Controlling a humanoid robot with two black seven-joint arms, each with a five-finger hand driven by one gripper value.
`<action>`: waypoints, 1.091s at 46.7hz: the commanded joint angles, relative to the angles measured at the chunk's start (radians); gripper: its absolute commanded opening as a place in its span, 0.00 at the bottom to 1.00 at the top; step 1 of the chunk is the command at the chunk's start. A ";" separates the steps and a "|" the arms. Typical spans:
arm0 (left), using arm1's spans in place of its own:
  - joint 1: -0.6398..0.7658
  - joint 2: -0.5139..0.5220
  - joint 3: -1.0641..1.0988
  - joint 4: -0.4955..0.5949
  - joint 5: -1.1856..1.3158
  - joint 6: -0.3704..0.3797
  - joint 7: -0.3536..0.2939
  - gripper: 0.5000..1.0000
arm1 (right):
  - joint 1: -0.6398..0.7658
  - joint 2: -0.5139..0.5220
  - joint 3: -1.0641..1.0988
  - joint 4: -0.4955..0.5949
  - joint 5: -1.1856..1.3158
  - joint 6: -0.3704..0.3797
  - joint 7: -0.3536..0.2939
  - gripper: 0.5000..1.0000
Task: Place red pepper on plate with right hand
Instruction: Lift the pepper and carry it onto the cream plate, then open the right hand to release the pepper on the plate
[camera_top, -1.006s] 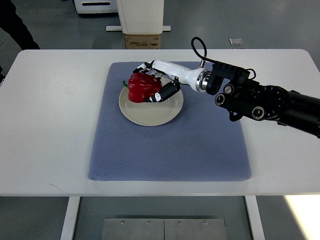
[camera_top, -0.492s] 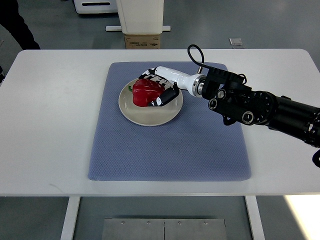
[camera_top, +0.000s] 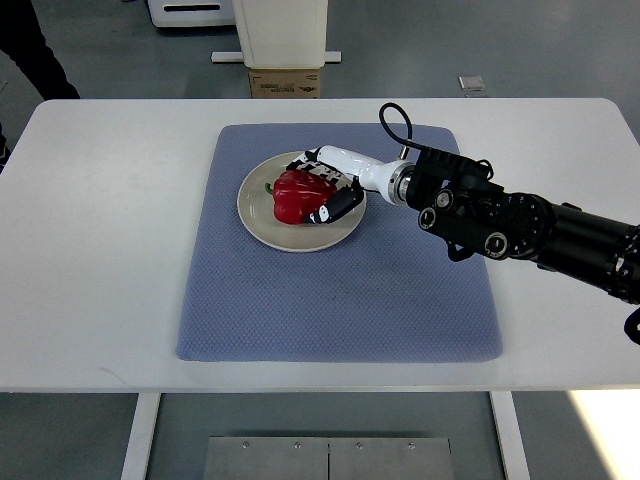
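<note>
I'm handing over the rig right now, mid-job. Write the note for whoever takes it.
Right hand: fingers wrapped around the pepper, not released.
Left hand: not in view.
Pepper: over the middle of the plate, apparently resting on it; contact can't be confirmed from above.
Plate: on the blue mat, upper-left part, on the table.
Done: pepper carried to the plate.
Left: open the fingers, pull the hand back to the right, and check that the pepper stays put.

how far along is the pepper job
Done: the glossy red bell pepper sits over the round cream plate on the blue mat. In hand: the right hand has its fingers wrapped around it. Left: open the fingers and pull the arm away.
</note>
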 joint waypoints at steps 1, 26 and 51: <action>0.000 0.000 0.000 0.000 0.000 0.000 0.000 1.00 | -0.003 0.000 0.000 0.001 0.000 0.000 0.000 0.30; 0.000 0.000 0.000 0.000 0.000 0.000 0.000 1.00 | -0.014 0.000 0.005 0.003 0.015 -0.007 0.008 0.98; 0.000 0.000 0.000 0.000 0.000 0.000 0.000 1.00 | -0.012 0.000 0.108 0.012 0.057 -0.007 0.011 1.00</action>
